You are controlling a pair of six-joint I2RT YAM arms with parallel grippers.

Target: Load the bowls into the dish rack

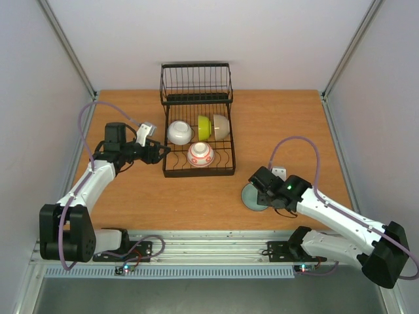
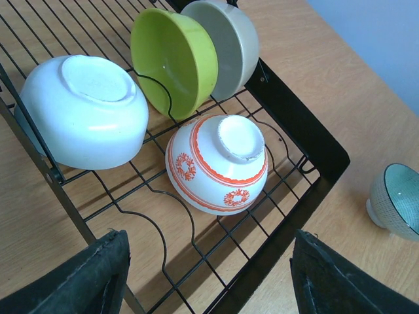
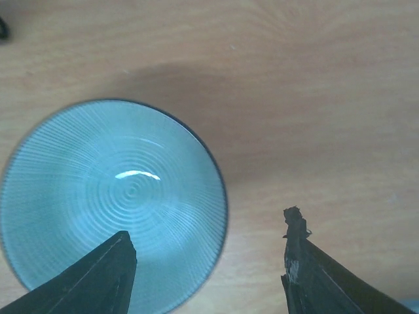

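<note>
Four of the five bowls are already in the rack (image 1: 198, 173). The green bowl (image 2: 173, 59) and the cream bowl (image 2: 229, 46) stand on edge, one against the other. The white bowl (image 2: 82, 108) lies tipped with its foot up. The red-patterned bowl (image 2: 216, 163) sits upside down on the wires in the row nearest the arms. That leaves only the teal bowl (image 3: 111, 203), which sits upright on the surface (image 1: 163, 196), in front of the rack just past its right edge and not yet lifted. From what I can see, the job is most of the way done, with one pick and one placement left.

The right jaws hang directly over that bowl, and they straddle its near rim. One finger (image 3: 98, 275) is over the inside and the other is over bare wood just outside. They stand fairly wide, with a clear gap on each side of the rim, so nothing is gripped yet. To my eye they are well placed to pinch the wall.

The left jaws hover at the rack's left side, facing across it. They are also parted and hold nothing.
</note>
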